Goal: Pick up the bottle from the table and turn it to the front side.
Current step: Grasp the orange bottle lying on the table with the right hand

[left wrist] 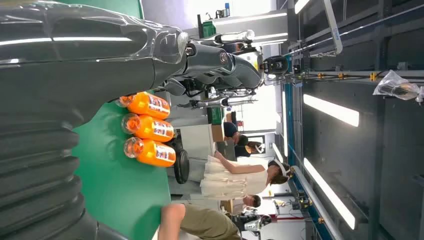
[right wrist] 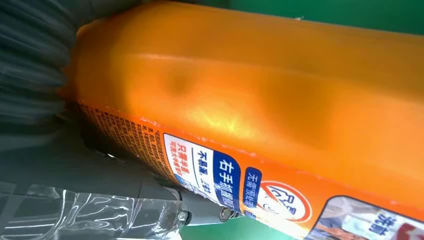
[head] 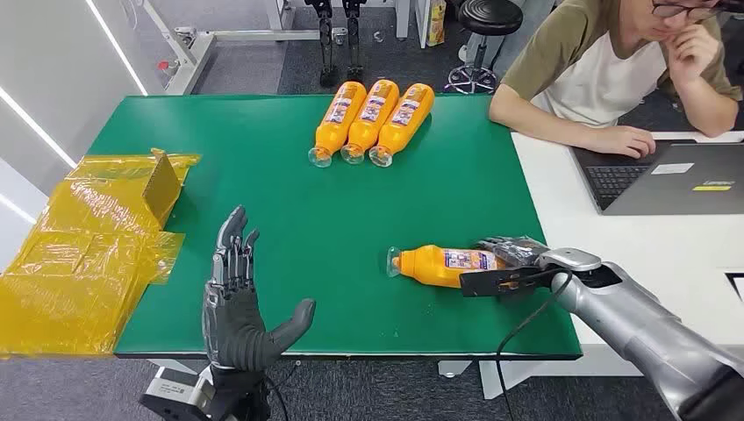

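Fingers [head: 513, 250] of the right hand [head: 519, 266] wrapping around the base end of the orange bottle [head: 443, 264], gripping it. Lying on its side near the front right of the green table [head: 263, 189], cap pointing left, label showing. Left hand [head: 235, 303] hovering over the front edge, fingers spread, holding nothing. Three more orange bottles [head: 373, 118] lying side by side at the far edge.

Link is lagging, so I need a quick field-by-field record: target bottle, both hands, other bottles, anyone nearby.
target bottle: lying on its side on the green table, cap toward robot's left
right hand: wrapped around the bottle's base end
left hand: open, above near table edge
other bottles: three, side by side at far edge
person: seated at laptop
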Controlling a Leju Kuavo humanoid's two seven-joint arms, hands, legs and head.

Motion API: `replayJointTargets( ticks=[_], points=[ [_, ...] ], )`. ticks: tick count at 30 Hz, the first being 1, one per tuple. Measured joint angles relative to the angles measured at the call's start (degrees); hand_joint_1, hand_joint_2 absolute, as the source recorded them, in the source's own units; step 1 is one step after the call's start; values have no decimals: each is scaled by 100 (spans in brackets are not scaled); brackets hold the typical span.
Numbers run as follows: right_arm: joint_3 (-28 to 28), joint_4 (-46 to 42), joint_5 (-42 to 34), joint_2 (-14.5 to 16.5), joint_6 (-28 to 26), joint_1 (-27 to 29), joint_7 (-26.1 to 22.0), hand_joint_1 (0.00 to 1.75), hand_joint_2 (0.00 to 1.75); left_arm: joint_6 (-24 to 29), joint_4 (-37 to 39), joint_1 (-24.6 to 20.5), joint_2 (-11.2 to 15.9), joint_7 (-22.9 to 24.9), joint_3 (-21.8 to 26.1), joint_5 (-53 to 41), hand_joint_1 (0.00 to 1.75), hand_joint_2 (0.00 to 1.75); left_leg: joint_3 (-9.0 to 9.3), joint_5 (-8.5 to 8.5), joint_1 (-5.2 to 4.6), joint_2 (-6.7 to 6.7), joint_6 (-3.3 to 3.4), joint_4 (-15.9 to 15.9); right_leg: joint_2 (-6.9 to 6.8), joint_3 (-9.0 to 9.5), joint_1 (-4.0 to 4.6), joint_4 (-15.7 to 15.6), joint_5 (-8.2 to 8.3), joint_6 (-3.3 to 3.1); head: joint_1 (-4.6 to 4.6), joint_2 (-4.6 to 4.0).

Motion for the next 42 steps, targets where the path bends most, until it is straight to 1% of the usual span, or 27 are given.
replayJointTargets(
  ticks=[2,6,9,11,13,15,19,20,21,22,24,27,29,32,34,37,42],
  points=[
    [-11,9,35,-1,-105,16,-17,175,175,-5,-3,1,0,5,0,-1,0,175,1,0,0,0,0,0,0,1,0,0,0,0,0,0],
    [-141,-2,319,-1,-643,148,-96,175,175,-44,-40,19,2,33,2,-16,0,175,0,0,0,0,1,1,-1,3,-1,0,2,1,-1,0],
    [-378,-130,604,67,-1337,368,-144,175,175,-36,-78,60,7,18,15,-28,0,175,-4,0,0,-1,0,1,-3,2,0,2,2,1,0,0],
    [-663,-270,794,209,-1916,589,-158,175,175,-5,-114,85,9,-7,46,-38,0,175,-3,0,2,-1,0,0,-2,1,1,3,2,0,0,0],
    [-1017,-463,907,416,-2489,864,-197,175,175,29,-145,108,8,-25,79,-48,0,175,-2,0,4,-1,-1,-2,-2,0,3,4,0,-2,-1,0],
    [-1430,-749,910,698,-3143,1223,-328,175,175,49,-158,131,4,-43,93,-44,0,175,-2,0,7,-5,-1,-5,-4,-2,5,5,-5,-5,-1,0],
    [-2261,-1510,1049,1405,-4951,2061,-683,175,175,-48,-159,137,-10,-55,96,127,0,175,-3,-4,8,-14,-7,-13,-11,-6,10,7,-22,-11,-2,0],
    [-2413,-1680,1059,1572,-5327,2242,-766,175,175,-93,-152,132,-25,-54,96,182,0,175,-2,-5,8,-16,-8,-14,-12,-6,10,7,-25,-12,-2,0],
    [-2544,-1837,1018,1731,-5610,2417,-858,175,175,-142,-139,125,-44,-47,96,237,0,175,-2,-6,8,-16,-11,-15,-13,-6,10,7,-28,-12,-1,0],
    [-2654,-1979,920,1874,-5779,2588,-961,175,175,-185,-123,120,-66,-38,96,298,0,175,-2,-9,8,-16,-14,-16,-13,-6,10,7,-30,-13,-1,0],
    [-2864,-2260,639,2168,-5905,2961,-1256,175,175,-265,-84,113,-97,-23,96,476,0,175,-2,-14,8,-16,-20,-16,-13,-6,9,7,-33,-14,-1,0],
    [-3133,-2671,120,2592,-5916,3556,-1706,175,175,-333,-37,116,-110,-18,96,757,0,175,-4,-17,7,-16,-21,-16,-12,-7,7,6,-36,-10,0,0],
    [-3204,-2892,-95,2838,-5915,3883,-1783,175,175,-440,-8,105,-110,20,96,935,0,175,-3,-20,6,-13,-24,-16,-9,-8,6,6,-37,-9,-1,0],
    [-3203,-3129,-138,3097,-5889,4200,-1624,175,175,-793,51,65,-109,125,96,1280,0,175,-2,-21,6,-11,-25,-16,-7,-9,6,6,-37,-10,-1,0],
    [-3176,-3229,-88,3193,-5844,4306,-1480,175,175,-1035,86,42,-109,164,96,1443,0,175,-2,-21,6,-10,-25,-16,-7,-9,6,6,-37,-10,0,0],
    [-3116,-3384,126,3259,-5687,4418,-1317,175,175,-1243,137,1,-107,184,96,1548,0,175,-1,-20,6,-10,-25,-16,-7,-8,6,6,-36,-10,0,0],
    [-2975,-3704,659,3276,-5190,4566,-1154,175,175,-1443,251,-82,-101,186,96,1599,0,175,-1,-20,6,-10,-25,-16,-8,-8,6,6,-36,-10,-1,0]
  ],
)
